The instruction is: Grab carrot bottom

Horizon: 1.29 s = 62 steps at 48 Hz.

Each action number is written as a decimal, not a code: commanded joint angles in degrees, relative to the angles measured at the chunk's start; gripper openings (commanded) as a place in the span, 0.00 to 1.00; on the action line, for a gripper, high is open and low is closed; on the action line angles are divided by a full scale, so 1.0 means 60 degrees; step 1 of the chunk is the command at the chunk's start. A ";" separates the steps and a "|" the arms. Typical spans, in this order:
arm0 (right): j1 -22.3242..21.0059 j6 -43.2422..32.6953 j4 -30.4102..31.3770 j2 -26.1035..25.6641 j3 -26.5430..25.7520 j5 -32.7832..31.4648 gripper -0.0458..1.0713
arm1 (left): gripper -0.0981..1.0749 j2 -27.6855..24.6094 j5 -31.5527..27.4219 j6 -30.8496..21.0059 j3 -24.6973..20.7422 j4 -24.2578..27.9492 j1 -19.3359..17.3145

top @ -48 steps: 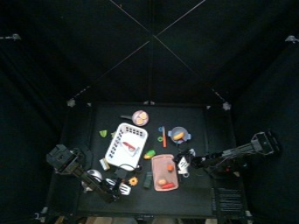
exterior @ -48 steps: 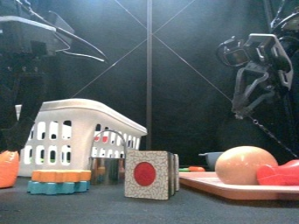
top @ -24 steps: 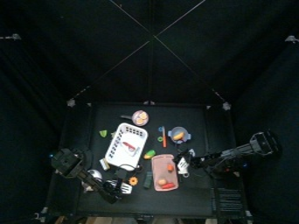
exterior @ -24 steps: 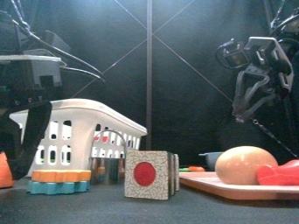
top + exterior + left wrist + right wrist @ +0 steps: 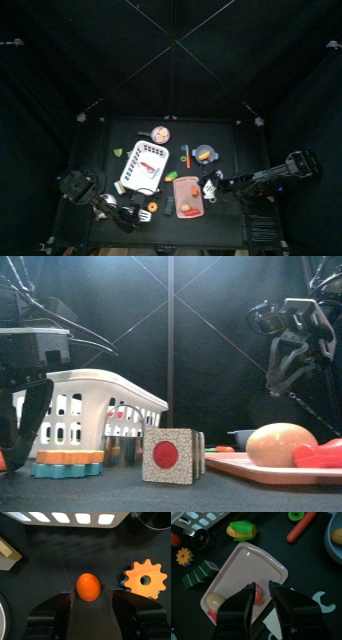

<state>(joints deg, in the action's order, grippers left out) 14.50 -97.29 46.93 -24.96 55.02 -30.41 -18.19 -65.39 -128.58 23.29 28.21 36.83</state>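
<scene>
Left wrist view: the left hand (image 5: 89, 598) straddled the orange carrot bottom (image 5: 88, 587), jaws spread wide.
An orange gear (image 5: 145, 579) lay at 3 o'clock of it; the right hand (image 5: 262, 594), partly open, idled above the pink tray (image 5: 271, 566).

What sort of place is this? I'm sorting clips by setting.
Probably a robot test pen, not a kitchen: black curtains enclose a small black table with toy food, like the orange carrot piece, and a white basket.

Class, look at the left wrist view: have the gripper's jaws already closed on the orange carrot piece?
No: the carrot piece lies on the table between the left gripper's open jaws, with dark gaps on both sides.
</scene>
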 commanded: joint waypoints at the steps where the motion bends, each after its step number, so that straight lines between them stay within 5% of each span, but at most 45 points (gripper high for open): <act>1: 0.0029 -0.0015 0.0044 -0.0059 -0.0176 0.0029 0.66 | 0.77 0.0117 -0.0015 -0.0029 -0.0103 0.0015 -0.0015; 15: 0.0029 -0.0015 0.0044 -0.0029 -0.0146 0.0029 0.66 | 0.71 0.0308 -0.0029 0.0029 0.0059 0.0059 -0.0015; 33: 0.0029 0.0015 0.0029 -0.0029 -0.0176 0.0029 0.66 | 0.71 0.1919 -0.0015 0.0337 0.0864 0.0586 0.0220; 40: 0.0029 0.0000 0.0015 -0.0059 -0.0190 0.0029 0.66 | 0.71 0.2432 0.0161 0.1069 0.0937 0.1187 0.0483; 51: 0.0029 0.0015 -0.0015 -0.0146 -0.0205 0.0029 0.66 | 0.71 0.2769 0.1846 0.3208 0.0937 0.1816 0.0220; 62: 0.0103 0.0044 -0.0322 -0.0146 -0.0132 0.0044 0.66 | 0.71 0.2725 0.2373 0.3794 0.0923 0.1758 -0.0176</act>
<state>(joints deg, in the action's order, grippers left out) 14.68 -97.29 45.70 -25.05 55.02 -30.32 -2.90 -52.03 -106.26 29.53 37.88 36.30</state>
